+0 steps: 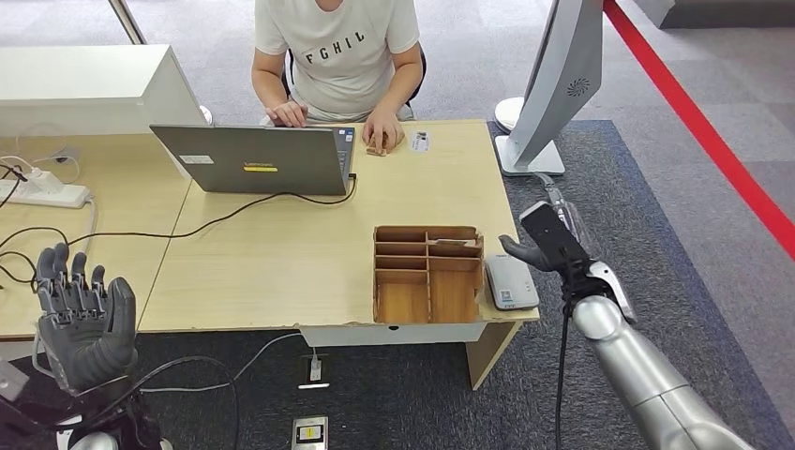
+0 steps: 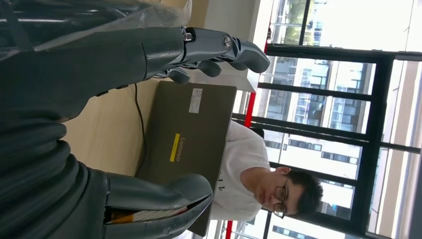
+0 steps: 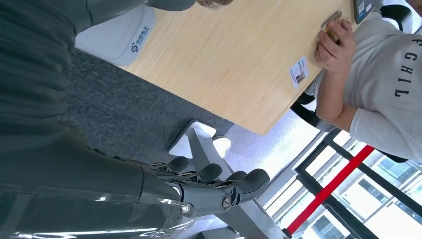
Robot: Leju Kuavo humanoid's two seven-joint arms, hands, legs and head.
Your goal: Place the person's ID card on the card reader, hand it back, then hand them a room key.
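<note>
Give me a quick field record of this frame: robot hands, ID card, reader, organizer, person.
left robot hand: raised beside the desk, fingers apart, holding nothing
right robot hand: off the desk's edge by the reader, empty
ID card: flat on the desk near the person's hand
card reader: grey, at the desk's near corner, nothing on it
wooden organizer: beside the reader
person: seated behind the laptop

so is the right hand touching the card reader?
Apart. In the head view the right hand hangs open beyond the desk's edge, with dark carpet showing between it and the card reader.
</note>
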